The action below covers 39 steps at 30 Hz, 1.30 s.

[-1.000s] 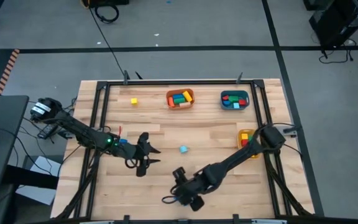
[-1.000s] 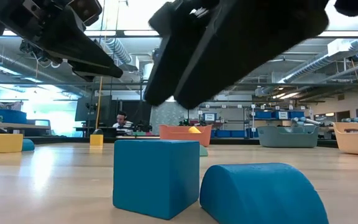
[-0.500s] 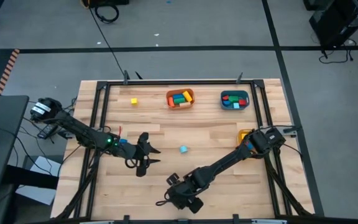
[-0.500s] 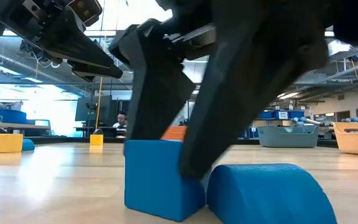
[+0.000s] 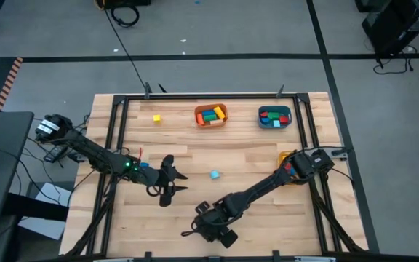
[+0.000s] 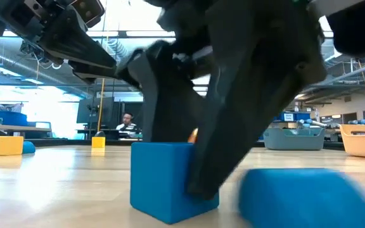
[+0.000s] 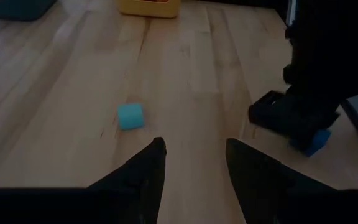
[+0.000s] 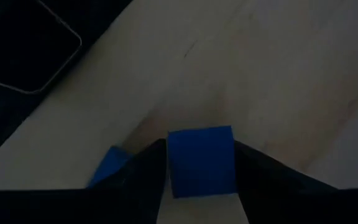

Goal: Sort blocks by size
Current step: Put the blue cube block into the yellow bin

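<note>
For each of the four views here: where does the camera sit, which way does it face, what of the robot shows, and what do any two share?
High: overhead, straight down; table, both arms, three bins.
Low: table height, facing the room; right gripper around the blue cube.
Left wrist: over the left gripper, facing a light blue block and the right arm.
Right wrist: over the right gripper's fingers flanking the blue cube.
Shared: low and right wrist views show the same cube.

Pale, smooth wooden table [image 5: 238, 164] with visible plank grain; matt blue block [image 8: 201, 160]; matt dark jaws
</note>
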Motion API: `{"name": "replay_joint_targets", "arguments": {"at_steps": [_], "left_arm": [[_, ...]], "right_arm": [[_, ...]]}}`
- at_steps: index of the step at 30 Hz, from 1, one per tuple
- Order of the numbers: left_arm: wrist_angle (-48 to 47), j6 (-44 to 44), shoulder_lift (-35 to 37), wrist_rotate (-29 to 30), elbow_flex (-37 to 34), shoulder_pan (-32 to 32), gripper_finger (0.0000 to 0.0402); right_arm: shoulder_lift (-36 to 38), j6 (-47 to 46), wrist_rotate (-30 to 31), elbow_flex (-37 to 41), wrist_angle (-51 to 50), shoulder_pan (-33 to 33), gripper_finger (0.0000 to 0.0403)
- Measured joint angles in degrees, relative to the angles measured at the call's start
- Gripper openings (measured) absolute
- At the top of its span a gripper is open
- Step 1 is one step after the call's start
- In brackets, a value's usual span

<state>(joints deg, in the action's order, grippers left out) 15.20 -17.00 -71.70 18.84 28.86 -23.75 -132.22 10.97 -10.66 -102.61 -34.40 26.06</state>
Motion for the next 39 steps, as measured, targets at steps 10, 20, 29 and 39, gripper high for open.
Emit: {"name": "replay_joint_targets", "arguments": {"at_steps": [10, 20, 29, 39], "left_arm": [[0.0, -1.5, 0.0, 0.0, 0.0, 0.0, 0.0176], [1.0, -1.5, 0.0, 0.0, 0.0, 0.0, 0.0176], [1.7, -1.5, 0.0, 0.0, 0.0, 0.1, 0.0176], [1.7, -1.4, 0.0, 0.1, 0.0, 0.1, 0.0176]], "right_arm": [[-0.2, -0.8, -0.6, 0.0, -0.6, -1.3, 0.0145], [8.6, -13.6, 12.7, 0.0, -15.3, -2.9, 0.0145], [24.6, -24.3, 21.3, 13.1, -19.6, -2.9, 0.0145], [52.0, -51.8, 27.9, 46.1, -16.2, -4.6, 0.0145]]}}
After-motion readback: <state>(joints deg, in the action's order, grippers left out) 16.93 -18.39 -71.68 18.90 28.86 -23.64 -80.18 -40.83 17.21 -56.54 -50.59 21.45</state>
